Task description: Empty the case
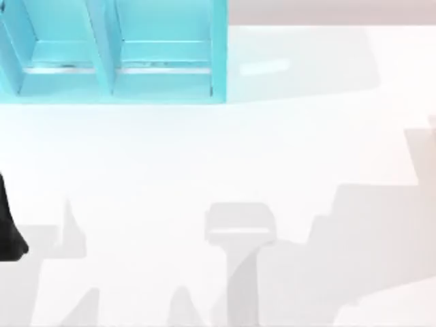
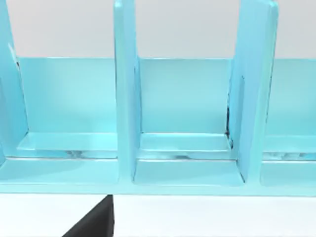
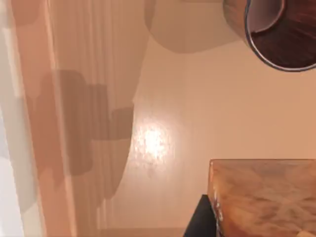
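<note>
The case is a large turquoise cabinet at the table's back left, with upright dividers. In the left wrist view the case faces me close up, and the compartments I see hold nothing. A dark part of my left gripper shows just in front of its base. My left arm is a black shape at the table's left edge. In the right wrist view a dark part of my right gripper sits right beside a red-orange carton.
A dark red cup lies on the surface beyond the carton in the right wrist view. Grey shadows fall across the front and right of the white table.
</note>
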`<move>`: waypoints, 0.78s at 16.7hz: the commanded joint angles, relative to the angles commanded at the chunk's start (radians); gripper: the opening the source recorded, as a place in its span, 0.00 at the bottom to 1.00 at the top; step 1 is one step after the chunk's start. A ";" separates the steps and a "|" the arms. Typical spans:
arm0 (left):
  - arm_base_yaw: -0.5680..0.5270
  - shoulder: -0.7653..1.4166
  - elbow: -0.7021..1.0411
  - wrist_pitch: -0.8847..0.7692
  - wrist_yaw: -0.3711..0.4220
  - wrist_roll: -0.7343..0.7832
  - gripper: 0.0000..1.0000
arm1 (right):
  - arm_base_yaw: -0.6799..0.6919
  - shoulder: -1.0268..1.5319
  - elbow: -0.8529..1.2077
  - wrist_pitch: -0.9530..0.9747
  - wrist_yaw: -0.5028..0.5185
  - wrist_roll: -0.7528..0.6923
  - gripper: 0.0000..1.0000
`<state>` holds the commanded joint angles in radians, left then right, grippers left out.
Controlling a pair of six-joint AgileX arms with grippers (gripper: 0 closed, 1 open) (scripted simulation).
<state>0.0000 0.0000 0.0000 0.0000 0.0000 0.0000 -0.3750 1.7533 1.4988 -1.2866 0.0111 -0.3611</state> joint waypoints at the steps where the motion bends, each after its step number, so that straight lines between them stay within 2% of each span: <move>1: 0.000 0.000 0.000 0.000 0.000 0.000 1.00 | 0.056 0.023 0.020 0.010 0.001 0.059 0.00; 10: 0.000 0.000 0.000 0.000 0.000 0.000 1.00 | 0.672 0.291 0.207 0.088 0.004 0.674 0.00; 13: 0.000 0.000 0.000 0.000 0.000 0.000 1.00 | 0.838 0.376 0.254 0.104 0.002 0.840 0.00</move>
<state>0.0000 0.0000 0.0000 0.0000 0.0000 0.0000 0.4628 2.1294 1.7533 -1.1827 0.0127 0.4792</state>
